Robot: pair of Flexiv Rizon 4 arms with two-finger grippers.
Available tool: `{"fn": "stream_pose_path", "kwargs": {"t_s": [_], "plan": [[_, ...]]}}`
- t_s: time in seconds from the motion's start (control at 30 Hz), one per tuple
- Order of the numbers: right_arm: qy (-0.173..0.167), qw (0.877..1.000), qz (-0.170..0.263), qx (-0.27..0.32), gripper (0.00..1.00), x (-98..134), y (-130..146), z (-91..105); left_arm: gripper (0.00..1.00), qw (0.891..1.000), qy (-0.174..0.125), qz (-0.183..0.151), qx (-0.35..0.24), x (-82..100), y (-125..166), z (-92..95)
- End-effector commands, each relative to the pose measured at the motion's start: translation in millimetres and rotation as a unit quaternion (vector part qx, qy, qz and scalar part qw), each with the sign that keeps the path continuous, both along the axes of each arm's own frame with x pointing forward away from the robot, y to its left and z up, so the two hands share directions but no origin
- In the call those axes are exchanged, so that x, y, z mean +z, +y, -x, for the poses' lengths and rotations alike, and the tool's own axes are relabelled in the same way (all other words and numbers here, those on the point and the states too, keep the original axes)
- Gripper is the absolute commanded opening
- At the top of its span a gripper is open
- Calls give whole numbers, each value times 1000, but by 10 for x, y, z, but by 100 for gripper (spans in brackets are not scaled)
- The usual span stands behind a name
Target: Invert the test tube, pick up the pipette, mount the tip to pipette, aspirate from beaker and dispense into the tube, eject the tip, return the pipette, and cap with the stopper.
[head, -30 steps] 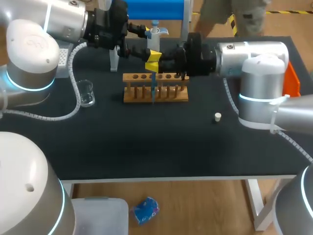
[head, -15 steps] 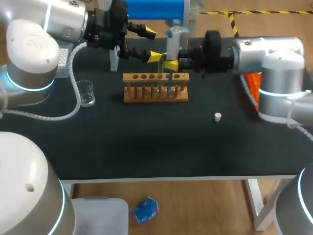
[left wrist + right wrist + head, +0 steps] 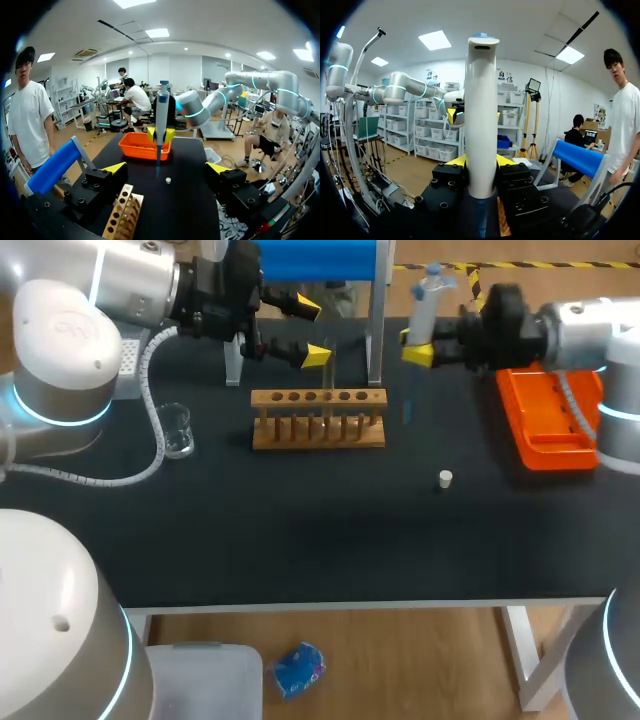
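Note:
My right gripper (image 3: 414, 345) is shut on the white pipette (image 3: 424, 310), which it holds upright above the table between the wooden tube rack (image 3: 318, 430) and the orange tray (image 3: 545, 425). A blue tip (image 3: 407, 410) hangs at the pipette's lower end. In the right wrist view the pipette (image 3: 481, 125) stands between the fingers of my right gripper (image 3: 480, 162). My left gripper (image 3: 312, 332) is open behind the rack with nothing in it. From the left wrist, the pipette (image 3: 162, 120) shows ahead of my open left gripper (image 3: 166, 168). A white stopper (image 3: 445, 478) lies on the mat.
A glass beaker (image 3: 178, 430) stands at the left, near my left arm. A stand with a blue bar (image 3: 310, 258) rises behind the rack. The rack (image 3: 122, 217) lies under my left gripper, and the orange tray (image 3: 142, 147) lies beyond the pipette.
My right arm has carried the pipette to the right, from over the rack to beside the orange tray. The left arm has stayed where it was, open.

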State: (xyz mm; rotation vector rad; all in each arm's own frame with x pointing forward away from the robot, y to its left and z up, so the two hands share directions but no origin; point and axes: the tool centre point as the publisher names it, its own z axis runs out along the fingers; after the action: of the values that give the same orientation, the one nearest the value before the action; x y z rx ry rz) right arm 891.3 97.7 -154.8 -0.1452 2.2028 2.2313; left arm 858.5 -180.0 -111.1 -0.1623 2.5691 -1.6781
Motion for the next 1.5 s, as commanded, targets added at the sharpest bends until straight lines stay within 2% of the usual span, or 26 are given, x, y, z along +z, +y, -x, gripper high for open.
{"fn": "stream_pose_path", "kwargs": {"t_s": [0.03,0.23,0.5,0.8,1.5], "plan": [[-5,1000,5,-8,0,5,-454,-57,100,1000,-1,2,0,-9,1,-1],[-7,999,4,-32,0,25,-867,-144,100,1000,-1,2,0,-9,1,-1],[-16,997,30,-71,0,14,-1373,-184,100,1000,-1,2,0,-9,1,-1],[-3,993,10,-114,0,-91,-1895,-176,100,1000,-1,2,0,-9,1,-1],[-6,988,2,-156,0,-336,-2445,-263,100,1000,-1,2,0,-9,1,-1]]}}
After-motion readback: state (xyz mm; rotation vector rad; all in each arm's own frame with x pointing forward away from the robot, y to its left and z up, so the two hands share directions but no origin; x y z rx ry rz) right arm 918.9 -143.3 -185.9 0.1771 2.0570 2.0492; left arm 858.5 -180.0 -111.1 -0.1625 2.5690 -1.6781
